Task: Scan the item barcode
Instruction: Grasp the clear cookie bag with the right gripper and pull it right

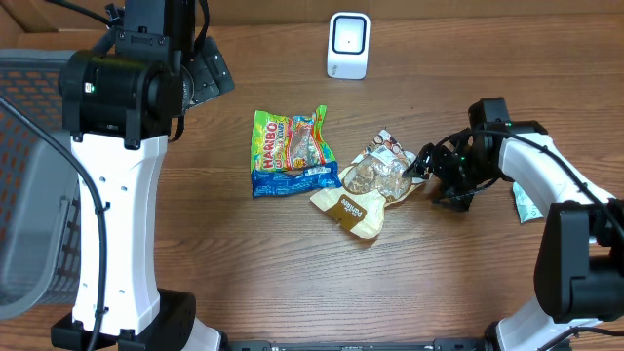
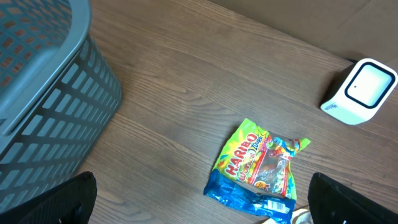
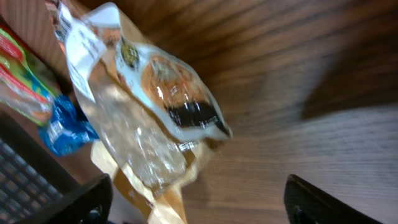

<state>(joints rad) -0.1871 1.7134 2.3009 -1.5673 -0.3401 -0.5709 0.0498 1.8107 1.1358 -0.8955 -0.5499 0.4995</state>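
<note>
Wood table (image 1: 244, 263) has a clear snack bag (image 1: 375, 180) by a candy bag (image 1: 291, 151) (Haribo). Beside the snack bag the right gripper (image 1: 434, 175) gapes wide; the left gripper (image 2: 199, 190) is wide too.

Just ahead of the black right gripper (image 1: 426, 166) and its jaws, the snack bag (image 1: 369, 185) is tan and gold, with a clear window and a white top. Beyond it, the Haribo bag (image 1: 290, 153) is green, yellow and red, banded blue. The table (image 1: 292, 273) is brown woodgrain, and the basket (image 1: 29, 175) a grey lattice.
</note>
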